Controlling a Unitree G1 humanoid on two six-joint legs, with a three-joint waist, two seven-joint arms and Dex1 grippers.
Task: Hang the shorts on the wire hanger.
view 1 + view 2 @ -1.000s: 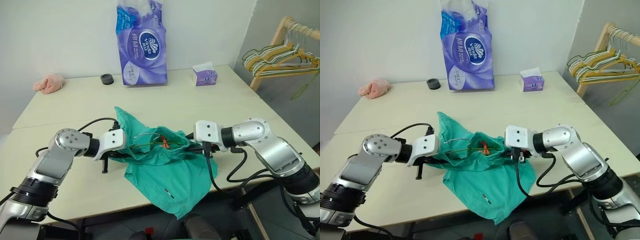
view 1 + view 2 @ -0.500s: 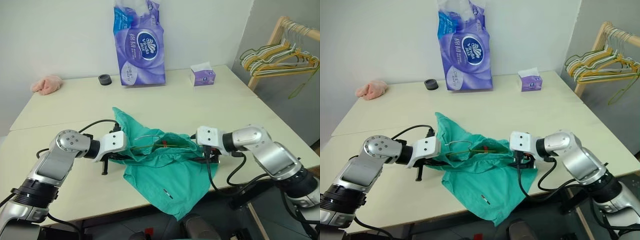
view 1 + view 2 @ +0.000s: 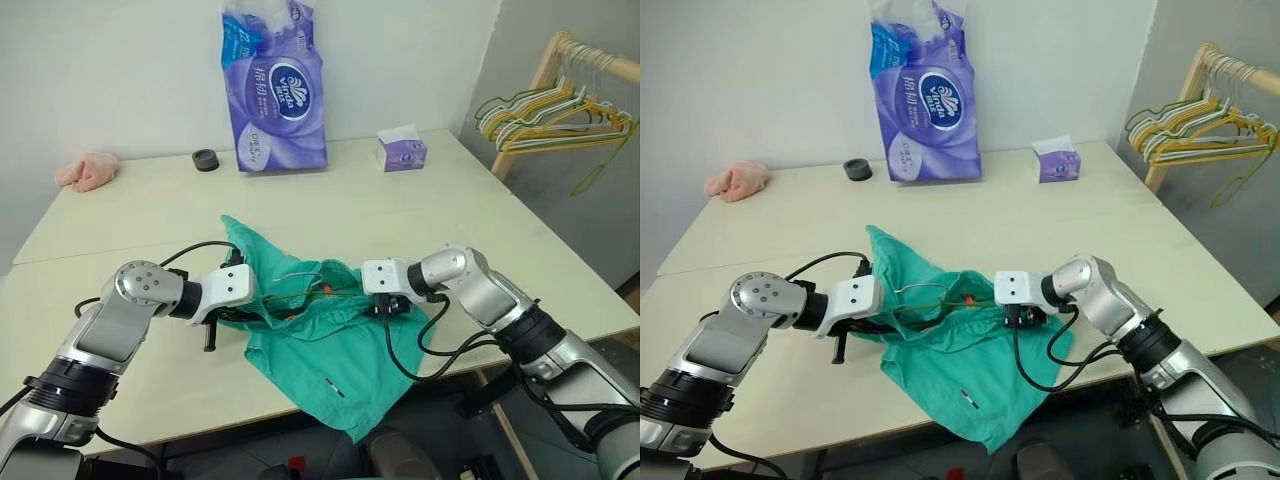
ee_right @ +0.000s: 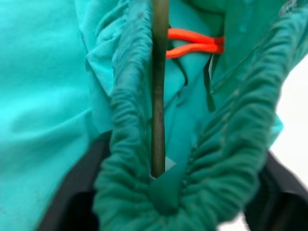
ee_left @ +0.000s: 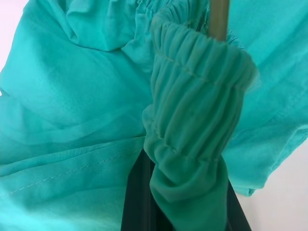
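Left eye view, 9 o'clock side: left gripper (image 3: 232, 312) clamped tight on the gathered waistband of the shorts (image 3: 335, 360), likely to hold the opening taut over the wire hanger (image 3: 300, 278). Forearm low, angled down across the table (image 3: 120, 205). Toward 3 o'clock: right gripper (image 3: 385, 305) half spread, waistband and wire between the fingers, wrist turned inward. Shorts mid-table, hem drooping off the 6 o'clock edge.

I saw teal-green shorts (image 3: 330, 345) with orange cord (image 4: 195, 44), grey-bronze hanger (image 4: 159, 86), purple tissue pack (image 3: 275, 95), pink cloth (image 3: 87, 170), cream table (image 3: 420, 215).
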